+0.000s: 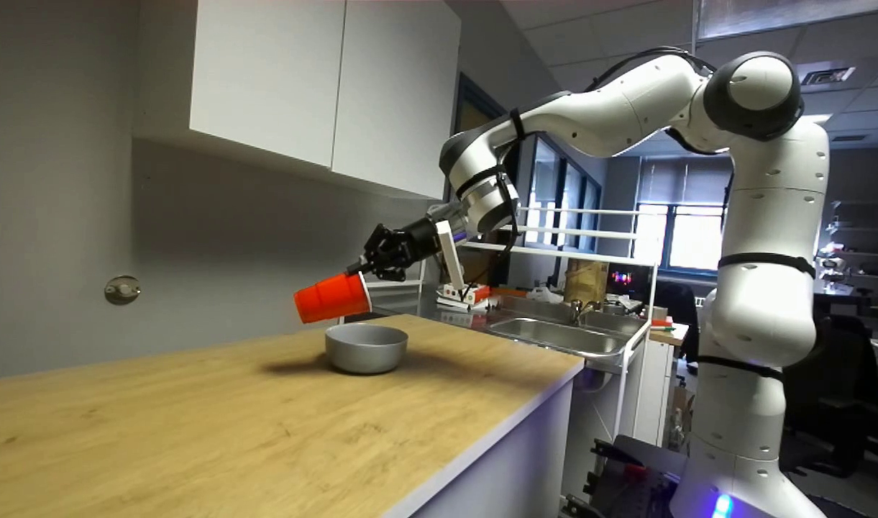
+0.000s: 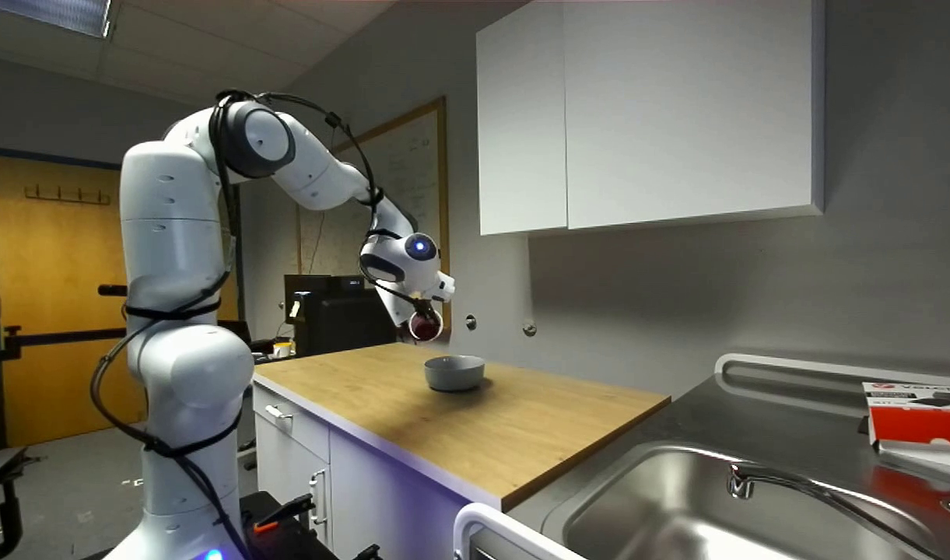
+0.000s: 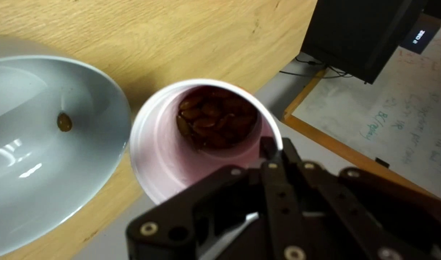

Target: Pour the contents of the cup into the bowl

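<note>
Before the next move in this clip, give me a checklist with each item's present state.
Hold: ok, the gripper pinches the cup at its rim.
Hold firmness: cannot tell.
Receiver: ok, the bowl stands upright on the counter.
Centring: not ok, the cup's mouth is off the bowl's middle in an exterior view.
Tilt: not ok, cup nearly sideways, mouth not facing down.
Something to pour: ok, brown pieces lie inside the cup.

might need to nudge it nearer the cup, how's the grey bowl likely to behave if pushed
The grey bowl will likely slide rather than tip, being low and wide. Its inside looks glossy, so may be slippery. Contents probably add little weight: the wrist view shows one brown nut-like piece there.
</note>
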Controlling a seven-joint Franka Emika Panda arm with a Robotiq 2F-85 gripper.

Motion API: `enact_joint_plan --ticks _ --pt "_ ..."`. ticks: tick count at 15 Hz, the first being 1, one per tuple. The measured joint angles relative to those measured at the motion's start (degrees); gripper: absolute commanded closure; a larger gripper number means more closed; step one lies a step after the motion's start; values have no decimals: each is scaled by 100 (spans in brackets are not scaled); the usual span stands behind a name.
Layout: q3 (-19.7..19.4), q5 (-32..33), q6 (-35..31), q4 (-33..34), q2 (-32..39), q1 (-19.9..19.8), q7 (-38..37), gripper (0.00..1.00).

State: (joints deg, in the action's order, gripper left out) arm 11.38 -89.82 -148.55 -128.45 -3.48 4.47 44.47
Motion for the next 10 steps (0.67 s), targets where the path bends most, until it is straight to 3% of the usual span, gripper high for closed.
enact_joint_plan --ticks 4,10 --pt "39 -1024 -323 -308 -404 50 757 98" --pt "163 -1992 -746 -321 -543 153 1374 98"
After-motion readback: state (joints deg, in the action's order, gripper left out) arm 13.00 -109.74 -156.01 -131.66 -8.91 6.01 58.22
